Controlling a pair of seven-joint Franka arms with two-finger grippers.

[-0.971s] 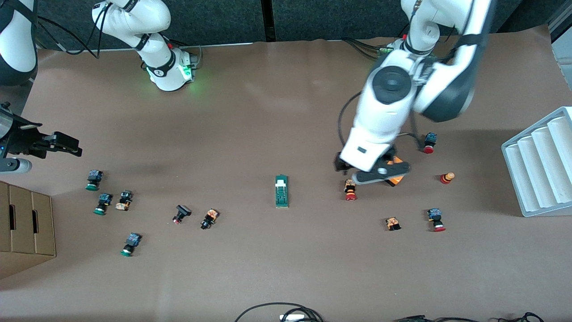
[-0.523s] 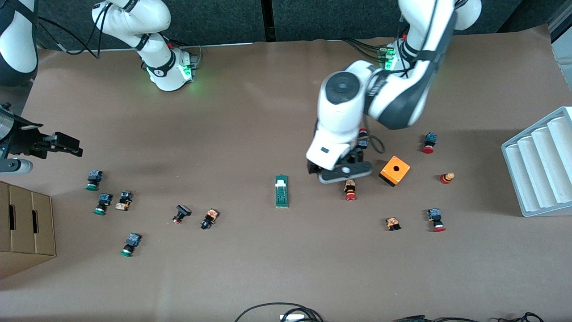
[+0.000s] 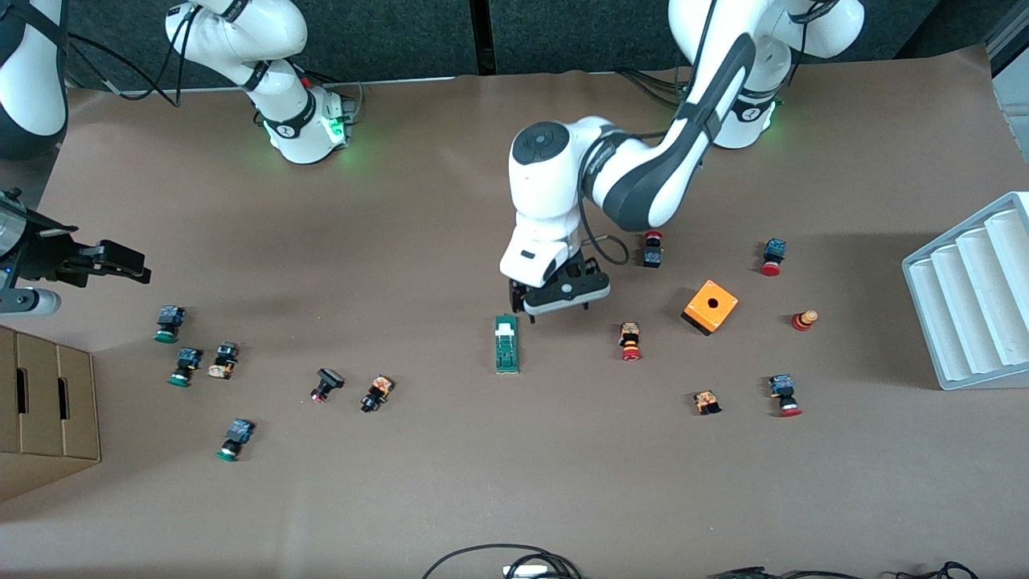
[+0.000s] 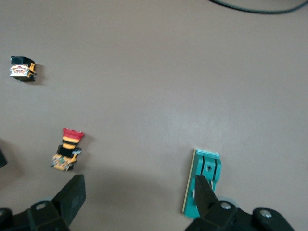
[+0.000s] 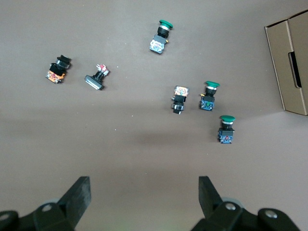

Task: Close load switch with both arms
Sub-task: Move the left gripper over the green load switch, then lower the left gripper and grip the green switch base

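The load switch (image 3: 506, 344) is a narrow green block with a white sliding piece, lying mid-table. It also shows in the left wrist view (image 4: 210, 166). My left gripper (image 3: 558, 309) is open and empty. It hangs over the bare table just beside the switch's end that is farther from the front camera, toward the left arm's end. In the left wrist view (image 4: 138, 192) one fingertip (image 4: 203, 191) overlaps the switch. My right gripper (image 3: 120, 265) is open and empty, and waits over the right arm's end of the table (image 5: 144, 192).
An orange cube (image 3: 711, 306) and several red-capped push-buttons (image 3: 631, 341) lie toward the left arm's end. Green-capped push-buttons (image 3: 167, 323) and a cardboard box (image 3: 40, 402) are at the right arm's end. A white rack (image 3: 973, 289) stands at the left arm's end.
My left arm has swung from over the orange cube toward the load switch, uncovering the cube. The right arm has not moved.
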